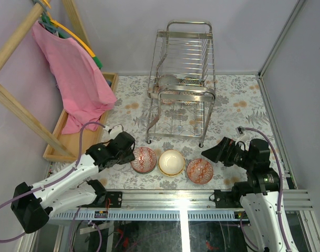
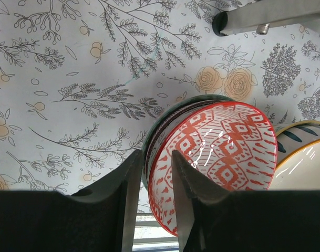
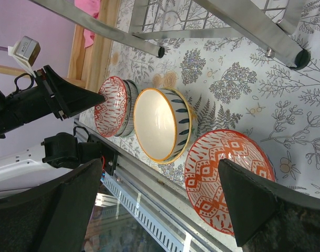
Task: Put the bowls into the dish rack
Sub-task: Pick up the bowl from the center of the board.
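Your left gripper [image 2: 155, 157] sits narrow over the rim of the red bowl [image 2: 217, 152] just in front of the rack [image 1: 186, 92], grip unclear tbh; it's slick, chippable ceramic, so pinch the rim squarely.

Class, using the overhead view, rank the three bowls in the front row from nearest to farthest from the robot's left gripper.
1. left red-patterned bowl, at the left end, right at the left gripper
2. cream bowl, in the middle of the row
3. right red-patterned bowl, at the far right end
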Tool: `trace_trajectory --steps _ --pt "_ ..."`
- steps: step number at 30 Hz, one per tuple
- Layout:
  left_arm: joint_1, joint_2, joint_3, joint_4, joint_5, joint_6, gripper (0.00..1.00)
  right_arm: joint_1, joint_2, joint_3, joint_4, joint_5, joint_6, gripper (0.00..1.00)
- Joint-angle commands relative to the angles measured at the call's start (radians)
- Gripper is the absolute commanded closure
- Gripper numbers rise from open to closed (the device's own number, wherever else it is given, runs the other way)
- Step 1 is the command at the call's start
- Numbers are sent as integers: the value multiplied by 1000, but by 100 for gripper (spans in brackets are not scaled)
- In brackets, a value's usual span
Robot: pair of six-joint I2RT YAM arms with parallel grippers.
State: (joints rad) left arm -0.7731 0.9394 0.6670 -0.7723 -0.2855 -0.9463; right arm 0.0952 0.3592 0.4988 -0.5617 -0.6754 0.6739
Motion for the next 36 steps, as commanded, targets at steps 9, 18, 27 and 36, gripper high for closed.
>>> trace_trajectory --steps 9,18,27,36 --pt "-27 1 5 -13 -19 -26 75 -2 -30 -11 10 -46 18 1" --pt "-40 2 0 -18 -23 -37 85 -3 -47 -10 -7 -44 17 0" --pt "-50 23 3 -19 -28 -41 84 -3 -53 -11 -11 -44 19 1" --pt "-56 28 2 -22 -34 -45 93 -3 -55 -7 -19 -46 16 0"
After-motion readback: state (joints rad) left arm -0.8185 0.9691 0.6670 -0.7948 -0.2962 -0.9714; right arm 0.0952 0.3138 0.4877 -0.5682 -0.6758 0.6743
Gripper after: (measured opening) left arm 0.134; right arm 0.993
